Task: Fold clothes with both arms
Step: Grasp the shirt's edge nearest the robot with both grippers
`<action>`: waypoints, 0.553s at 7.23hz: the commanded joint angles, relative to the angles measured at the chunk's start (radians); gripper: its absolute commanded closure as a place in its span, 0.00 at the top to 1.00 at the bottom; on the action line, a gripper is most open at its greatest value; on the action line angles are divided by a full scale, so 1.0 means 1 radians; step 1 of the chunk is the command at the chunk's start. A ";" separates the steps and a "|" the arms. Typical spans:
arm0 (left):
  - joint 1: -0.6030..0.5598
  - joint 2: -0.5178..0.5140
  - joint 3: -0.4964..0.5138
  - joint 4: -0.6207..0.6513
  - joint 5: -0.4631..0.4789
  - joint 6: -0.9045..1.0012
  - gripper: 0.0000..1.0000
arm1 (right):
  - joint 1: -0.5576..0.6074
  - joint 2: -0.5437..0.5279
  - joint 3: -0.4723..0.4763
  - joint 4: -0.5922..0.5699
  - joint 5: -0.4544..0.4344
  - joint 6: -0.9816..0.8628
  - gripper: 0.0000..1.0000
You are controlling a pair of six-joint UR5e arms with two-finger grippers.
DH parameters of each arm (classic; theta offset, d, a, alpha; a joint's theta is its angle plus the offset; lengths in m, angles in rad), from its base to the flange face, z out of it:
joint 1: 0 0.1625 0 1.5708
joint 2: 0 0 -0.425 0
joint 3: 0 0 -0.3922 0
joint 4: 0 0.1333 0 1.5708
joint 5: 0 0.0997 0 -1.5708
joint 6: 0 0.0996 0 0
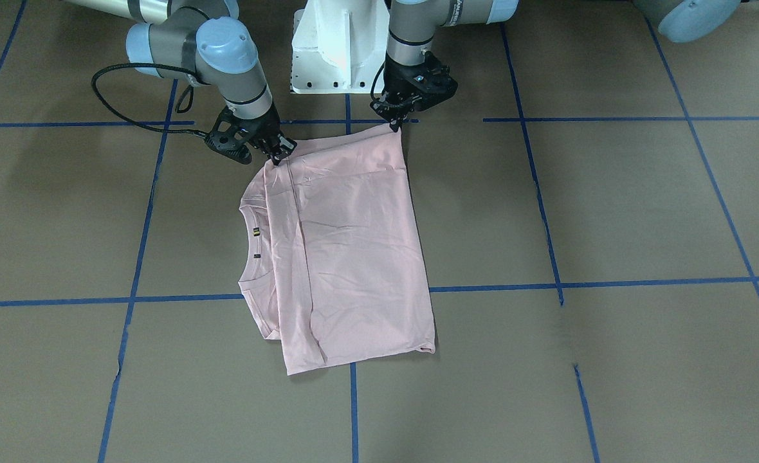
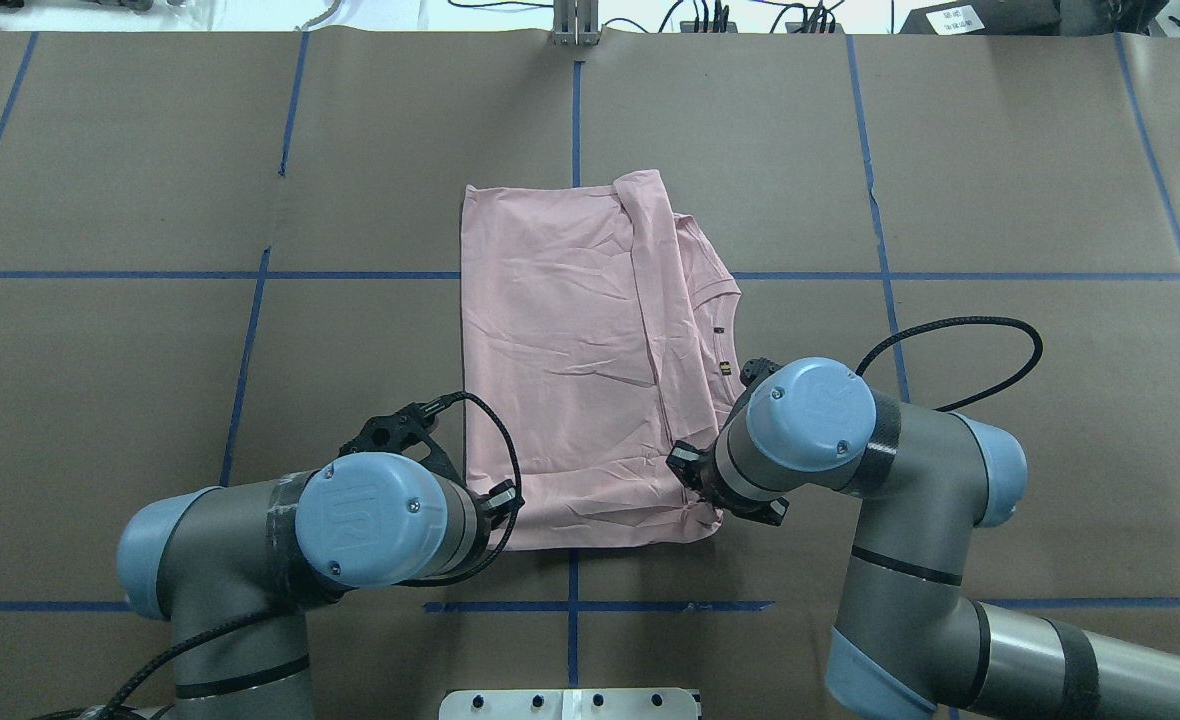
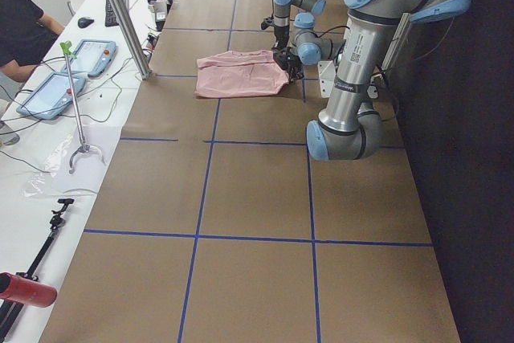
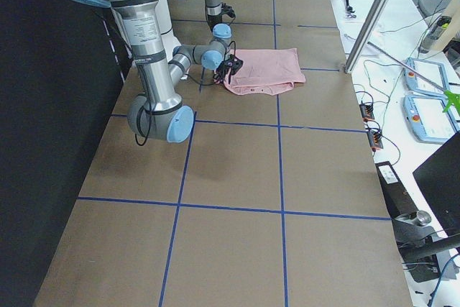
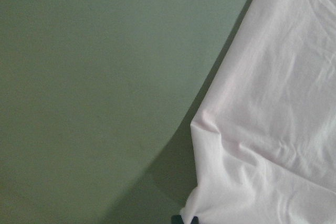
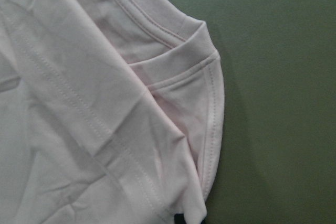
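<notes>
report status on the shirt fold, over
Left gripper, right gripper each pinching a robot-side corner. T-shirt partly folded, corner at left gripper lifted. Nothing seen blocking.

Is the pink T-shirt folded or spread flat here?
Partly folded: the T-shirt lies as a rectangle, one layer doubled over the body, its edge beside the collar.

Your robot's left arm [image 2: 240, 545] and right arm [image 2: 915, 520] are jointed tubes of grey metal, ringed here and there with thin black bands. Round light blue caps [image 2: 365, 518] close the joints; the ones you see from above carry a raised logo and small screws. A black cable [image 2: 960, 328] loops off each wrist. The left gripper [image 1: 395, 122] and right gripper [image 1: 281, 153] are black, open-framed, with two thin fingers. Between the arms stands a white pedestal [image 1: 334, 45] dotted with dark bolts.
</notes>
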 commanded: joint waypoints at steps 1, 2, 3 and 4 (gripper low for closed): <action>0.001 0.010 -0.057 0.030 -0.002 0.001 0.00 | 0.005 -0.001 0.042 0.000 0.007 -0.002 0.00; 0.007 0.038 -0.122 0.084 -0.010 0.001 0.00 | 0.005 -0.011 0.071 0.000 0.009 -0.002 0.00; 0.012 0.056 -0.181 0.122 -0.023 0.001 0.00 | 0.002 -0.017 0.111 0.000 0.013 -0.002 0.00; 0.024 0.072 -0.233 0.164 -0.025 0.001 0.00 | -0.024 -0.050 0.175 0.000 0.030 0.000 0.00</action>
